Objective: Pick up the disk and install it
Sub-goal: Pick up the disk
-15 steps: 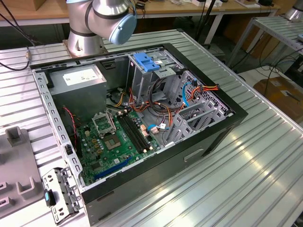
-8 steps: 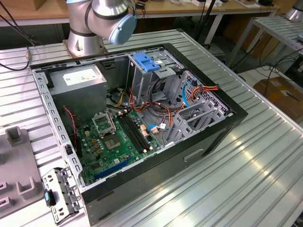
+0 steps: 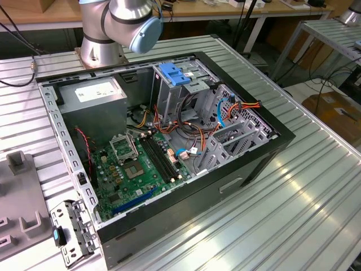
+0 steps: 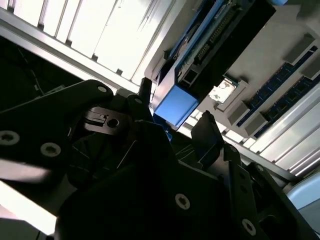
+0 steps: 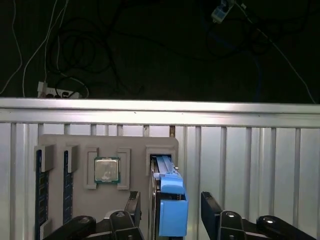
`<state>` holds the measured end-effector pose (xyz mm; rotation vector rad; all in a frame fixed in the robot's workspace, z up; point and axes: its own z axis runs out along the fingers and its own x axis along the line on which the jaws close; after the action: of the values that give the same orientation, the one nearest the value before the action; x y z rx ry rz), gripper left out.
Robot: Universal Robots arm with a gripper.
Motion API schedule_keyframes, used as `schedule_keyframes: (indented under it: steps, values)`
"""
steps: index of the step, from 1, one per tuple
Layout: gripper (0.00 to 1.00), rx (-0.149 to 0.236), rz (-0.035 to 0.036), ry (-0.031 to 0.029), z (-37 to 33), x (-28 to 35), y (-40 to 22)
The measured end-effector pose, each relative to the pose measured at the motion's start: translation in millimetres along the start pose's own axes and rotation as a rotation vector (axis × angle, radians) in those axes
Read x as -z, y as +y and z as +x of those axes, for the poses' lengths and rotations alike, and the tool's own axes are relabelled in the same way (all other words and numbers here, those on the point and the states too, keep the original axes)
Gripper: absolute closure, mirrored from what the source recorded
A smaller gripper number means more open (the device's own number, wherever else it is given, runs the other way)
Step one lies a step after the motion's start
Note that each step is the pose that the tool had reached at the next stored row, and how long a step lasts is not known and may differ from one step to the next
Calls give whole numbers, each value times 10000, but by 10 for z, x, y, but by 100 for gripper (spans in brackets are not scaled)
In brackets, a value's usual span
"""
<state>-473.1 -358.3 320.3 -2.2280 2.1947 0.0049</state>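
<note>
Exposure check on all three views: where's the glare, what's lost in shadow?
Exterior view: evenly lit, glare streaks on the ribbed table toward the exterior view's right, computer case interior readable. Second wrist view: gripper nearly black against blown-out table slats. First wrist view: black above the table's edge, that edge washed out, the disk clearly lit.

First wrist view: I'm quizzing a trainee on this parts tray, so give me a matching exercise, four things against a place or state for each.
Things:
1. disk
2. processor chip
3. memory modules
4. gripper

Places or states:
A. in the square recess of the grey tray
B. open, straddling the disk
C. in two narrow slots, blue
D. in a long slot, blue end uppermost

Pairs: 1-D, 2-A, 3-C, 4-B.
</note>
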Motion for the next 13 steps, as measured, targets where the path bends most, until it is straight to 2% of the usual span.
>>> schedule_keyframes:
  steps: [7, 10, 12, 13]
  values:
    - [40, -224, 4, 6, 3, -123, -29]
    - [40, -233, 41, 135, 3, -136, -30]
    - [40, -231, 67, 180, 4, -155, -31]
    - [40, -231, 71, 180, 4, -171, -30]
